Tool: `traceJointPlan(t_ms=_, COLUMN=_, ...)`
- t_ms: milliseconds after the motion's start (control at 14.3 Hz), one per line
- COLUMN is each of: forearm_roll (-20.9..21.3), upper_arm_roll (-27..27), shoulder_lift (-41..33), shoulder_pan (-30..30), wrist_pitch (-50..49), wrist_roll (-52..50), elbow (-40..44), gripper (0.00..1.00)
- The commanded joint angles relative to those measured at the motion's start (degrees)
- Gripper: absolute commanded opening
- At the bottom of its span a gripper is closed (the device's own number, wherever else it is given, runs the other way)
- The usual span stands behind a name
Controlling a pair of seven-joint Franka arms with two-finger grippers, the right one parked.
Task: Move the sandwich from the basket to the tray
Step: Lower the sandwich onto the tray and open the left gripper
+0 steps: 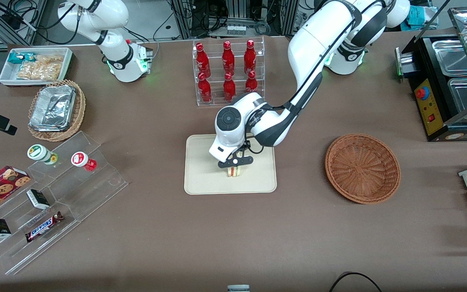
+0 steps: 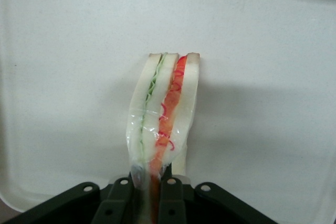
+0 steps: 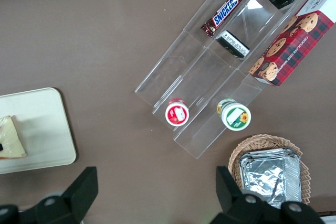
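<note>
Sandwich held on edge over the tray, basket empty.

On the brown desk (image 1: 298, 227), the flat cream-beige rectangular tray (image 1: 201, 178) lies near the round reddish-brown wicker basket (image 1: 362, 168). The gripper (image 1: 235, 164) hangs above the tray, fingers (image 2: 170, 203) pinched on the triangular pale-bread sandwich (image 2: 164, 114), filling stripe upward, apparently ready for release.
</note>
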Motion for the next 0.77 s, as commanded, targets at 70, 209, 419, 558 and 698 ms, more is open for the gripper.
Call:
traceJointPlan(t_ms=70, forearm_roll=1.22, upper_arm_roll=0.26, shoulder_lift=0.04, shoulder_pan=-0.59, wrist_pitch=-0.07, wrist_roll=-0.77, elbow=1.85, gripper=1.00)
traceJointPlan(t_ms=209, forearm_roll=1.14, upper_arm_roll=0.35, shoulder_lift=-1.63, shoulder_pan=-0.50, wrist_pitch=-0.42, wrist_roll=-1.29, elbow=1.67, gripper=1.00)
traceJointPlan(t_ms=419, forearm_roll=1.40, upper_arm_roll=0.79, shoulder_lift=-5.75, shoulder_pan=0.20, wrist_pitch=-6.02, wrist_roll=-1.20, elbow=1.58, gripper=1.00)
traceJointPlan(t_ms=558, forearm_roll=0.44, upper_arm_roll=1.67, shoulder_lift=-9.88, shoulder_pan=3.43, wrist_pitch=-10.42, wrist_roll=-1.21, elbow=0.01, gripper=1.00)
traceJointPlan(t_ms=698, forearm_roll=0.43, upper_arm_roll=1.84, shoulder_lift=-13.83, shoulder_pan=5.38, wrist_pitch=-12.28, wrist_roll=-0.77, elbow=-3.85, gripper=1.00)
